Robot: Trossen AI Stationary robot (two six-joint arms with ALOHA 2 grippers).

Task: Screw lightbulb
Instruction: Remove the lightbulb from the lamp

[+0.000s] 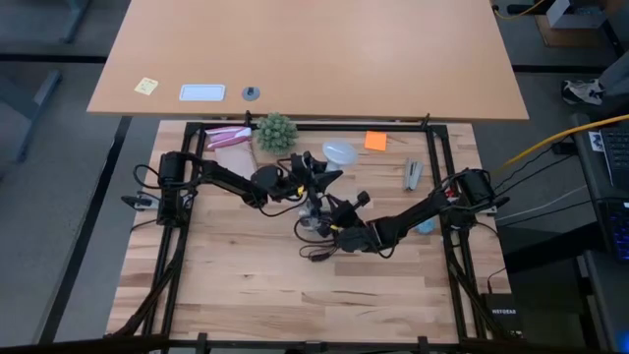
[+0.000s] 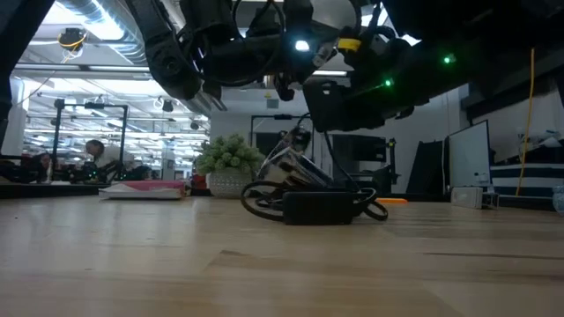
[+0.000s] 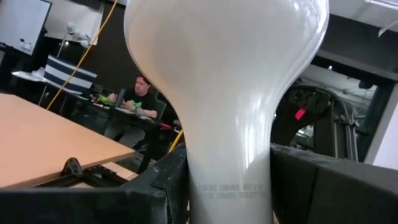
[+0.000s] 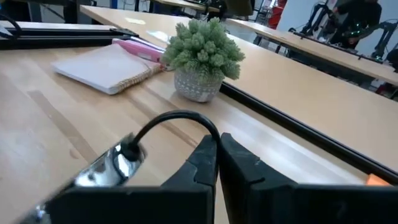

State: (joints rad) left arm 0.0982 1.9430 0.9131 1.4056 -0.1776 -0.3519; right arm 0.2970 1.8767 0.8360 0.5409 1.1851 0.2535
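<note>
While left gripper (image 3: 230, 199) clamps lightbulb (image 3: 227, 81), right gripper (image 4: 217, 162) closed.

A potted plant (image 1: 276, 131) stands at the back of the table (image 1: 236, 275), with a pink-edged notebook (image 1: 230, 138) just beside it. An orange note (image 1: 375, 141) lies near the back rail. A grey stapler-like object (image 1: 413, 175) lies toward the right side. On the desk beyond are a yellow note (image 1: 146, 87) and a white card (image 1: 202, 93). A seated person (image 3: 140, 99) is visible in the background room.
</note>
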